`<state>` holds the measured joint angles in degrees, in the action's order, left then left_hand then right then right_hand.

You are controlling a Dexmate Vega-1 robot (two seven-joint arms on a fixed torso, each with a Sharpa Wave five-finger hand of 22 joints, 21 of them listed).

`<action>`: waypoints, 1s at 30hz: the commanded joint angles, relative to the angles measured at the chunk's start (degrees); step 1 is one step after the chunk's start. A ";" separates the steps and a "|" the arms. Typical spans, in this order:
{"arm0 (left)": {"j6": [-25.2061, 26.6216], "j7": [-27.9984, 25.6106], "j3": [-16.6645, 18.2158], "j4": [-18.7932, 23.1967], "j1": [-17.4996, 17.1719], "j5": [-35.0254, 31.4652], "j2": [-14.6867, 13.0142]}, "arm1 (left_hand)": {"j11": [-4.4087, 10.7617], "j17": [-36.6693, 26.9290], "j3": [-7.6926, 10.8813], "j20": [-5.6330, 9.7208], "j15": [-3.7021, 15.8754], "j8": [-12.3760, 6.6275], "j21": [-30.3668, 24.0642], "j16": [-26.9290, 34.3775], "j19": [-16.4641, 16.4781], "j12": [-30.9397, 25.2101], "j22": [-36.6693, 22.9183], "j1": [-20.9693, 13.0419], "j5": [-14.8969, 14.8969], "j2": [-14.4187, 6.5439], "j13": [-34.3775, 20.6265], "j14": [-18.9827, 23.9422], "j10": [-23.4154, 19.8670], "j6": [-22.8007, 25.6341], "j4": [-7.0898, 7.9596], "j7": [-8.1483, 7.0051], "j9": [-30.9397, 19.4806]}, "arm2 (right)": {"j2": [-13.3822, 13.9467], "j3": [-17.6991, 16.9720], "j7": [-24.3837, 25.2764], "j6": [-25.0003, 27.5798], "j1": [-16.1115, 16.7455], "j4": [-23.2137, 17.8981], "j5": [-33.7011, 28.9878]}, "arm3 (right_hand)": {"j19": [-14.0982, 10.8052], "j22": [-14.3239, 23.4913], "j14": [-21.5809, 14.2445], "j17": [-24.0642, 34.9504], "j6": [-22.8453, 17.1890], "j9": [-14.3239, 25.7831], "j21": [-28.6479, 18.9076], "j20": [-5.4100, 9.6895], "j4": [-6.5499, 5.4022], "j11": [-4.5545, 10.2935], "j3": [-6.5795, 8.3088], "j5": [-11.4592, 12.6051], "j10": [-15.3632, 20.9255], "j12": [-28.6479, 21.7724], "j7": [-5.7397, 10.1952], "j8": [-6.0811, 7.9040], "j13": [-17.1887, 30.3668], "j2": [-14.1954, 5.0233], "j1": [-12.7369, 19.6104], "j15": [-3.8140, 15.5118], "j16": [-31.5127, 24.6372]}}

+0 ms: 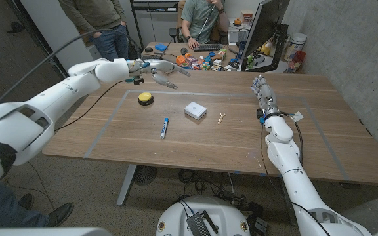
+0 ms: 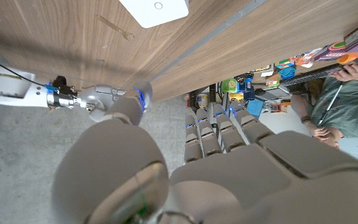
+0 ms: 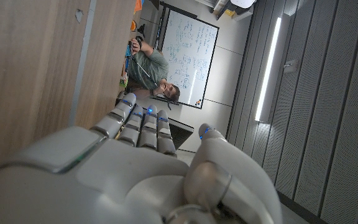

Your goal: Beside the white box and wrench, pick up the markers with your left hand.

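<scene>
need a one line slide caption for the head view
Left hand hovers open above the table's far edge, away from the blue marker, white box and small wrench; right hand waits, open.

Marker (image 1: 165,127) on table (image 1: 195,147) near front centre, box (image 1: 195,110) just behind and right of it, wrench (image 1: 221,118) right of box, round button (image 1: 146,98) behind marker to left, clutter (image 1: 202,61) along far edge.

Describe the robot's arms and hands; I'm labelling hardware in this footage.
Both arms have glossy white rounded shells with black joint bands. The left hand and right hand are grey-silver, with segmented fingers showing small blue lights. A black cable trails from the left wrist.
</scene>
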<state>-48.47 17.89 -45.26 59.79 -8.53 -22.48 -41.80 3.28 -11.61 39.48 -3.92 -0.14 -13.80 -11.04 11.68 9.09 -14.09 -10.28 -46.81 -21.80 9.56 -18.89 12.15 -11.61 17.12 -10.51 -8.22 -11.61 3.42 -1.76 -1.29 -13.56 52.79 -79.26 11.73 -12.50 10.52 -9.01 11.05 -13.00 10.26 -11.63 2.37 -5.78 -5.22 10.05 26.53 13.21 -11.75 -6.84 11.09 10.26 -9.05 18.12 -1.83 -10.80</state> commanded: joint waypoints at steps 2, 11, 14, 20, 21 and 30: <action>-12.59 3.74 -9.90 -16.45 17.36 -7.97 6.46 | 0.82 -0.21 0.82 0.67 0.85 -0.54 -0.44 0.34 0.26 -0.84 -0.11 -3.84 0.41 -1.16 -1.01 0.15 0.16 2.05 -0.06 -0.43 -0.14 | -0.68 -0.89 1.65 -0.94 -0.22 -0.23 -0.02 | 0.42 0.22 -0.20 0.17 -0.09 0.23 0.11 -0.30 -0.15 0.18 -0.40 0.31 -0.45 -0.07 0.17 -0.19 0.33 0.14 -0.40 -0.37 -0.24; -19.68 3.74 -15.53 -20.46 25.48 -15.80 9.96 | -0.21 -0.24 1.24 0.88 0.17 1.09 -0.35 -0.26 -0.20 -0.47 -0.08 -8.15 1.10 -1.13 -2.21 -1.74 2.58 -1.25 0.09 1.18 -0.18 | -1.50 -1.35 3.77 -2.73 -1.17 0.73 -0.80 | 0.85 0.23 0.16 0.17 0.12 0.24 0.21 -0.38 -0.26 0.05 -0.60 0.32 -0.75 0.03 0.12 -0.25 0.34 0.21 -0.71 -0.52 -0.13; -22.22 3.41 -17.12 -22.12 27.78 -17.35 11.36 | -0.33 -0.25 1.04 0.95 0.17 1.27 -0.25 -0.38 -0.51 -0.25 -0.07 -8.64 1.30 -0.81 -2.46 -2.28 3.43 -1.70 0.20 1.02 -0.22 | -2.01 -1.51 4.58 -3.31 -1.35 1.06 -0.86 | 1.10 0.23 0.45 0.16 0.31 0.24 0.27 -0.42 -0.29 0.08 -0.67 0.33 -0.90 0.07 0.21 -0.32 0.34 0.22 -0.80 -0.51 -0.03; -26.23 5.96 -18.81 -22.77 30.02 -15.09 11.96 | -0.30 -0.28 0.27 1.38 0.00 1.32 -0.19 -0.38 -0.85 -0.29 -0.06 -8.78 1.66 0.06 -2.89 -2.82 3.91 -1.88 0.51 0.76 -0.30 | -3.13 -1.46 6.22 -4.04 -1.87 1.53 -1.20 | 1.52 0.23 0.87 0.15 0.69 0.25 0.36 -0.49 -0.31 -0.19 -0.78 0.36 -1.32 0.21 0.14 -0.43 0.35 0.22 -0.95 -0.59 0.08; -26.44 6.49 -18.76 -21.87 29.84 -14.35 11.40 | -0.16 -0.29 0.09 1.47 0.05 1.24 -0.17 -0.34 -0.94 -0.28 -0.06 -8.69 1.70 0.21 -2.96 -2.82 4.01 -1.68 0.58 0.65 -0.31 | -3.22 -1.44 6.52 -4.10 -1.93 1.44 -1.36 | 1.56 0.23 0.95 0.14 0.76 0.25 0.36 -0.50 -0.32 -0.19 -0.80 0.36 -1.40 0.23 0.11 -0.44 0.35 0.22 -0.98 -0.65 0.11; -25.31 13.62 -19.33 -12.12 26.77 -8.37 5.07 | 0.15 -0.40 -0.90 1.87 0.12 0.87 -0.19 -0.10 -1.24 -0.60 -0.10 -8.02 1.83 0.45 -3.40 -2.80 3.71 -0.58 1.09 1.06 -0.35 | -2.82 -1.18 9.99 -3.58 -1.82 -0.91 -4.60 | 1.85 0.24 1.14 0.13 1.09 0.26 0.36 -0.59 -0.36 -0.16 -0.95 0.39 -1.57 0.23 0.04 -0.49 0.35 0.22 -1.20 -0.87 0.10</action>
<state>-72.42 25.44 -62.86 40.58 18.91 -34.96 -32.36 3.08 -11.87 39.07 -2.34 -0.02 -12.36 -11.25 11.38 7.92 -14.52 -10.27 -55.03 -20.25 9.82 -21.95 9.65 -7.71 15.89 -9.44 -7.28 -11.87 0.64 -3.07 5.30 -17.30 51.16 -78.30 9.87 -10.97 10.52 -8.18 11.05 -12.14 10.25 -11.63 1.85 -6.02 -5.34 9.33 26.53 11.83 -11.74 -6.64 10.59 10.55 -8.76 17.36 -2.66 -10.80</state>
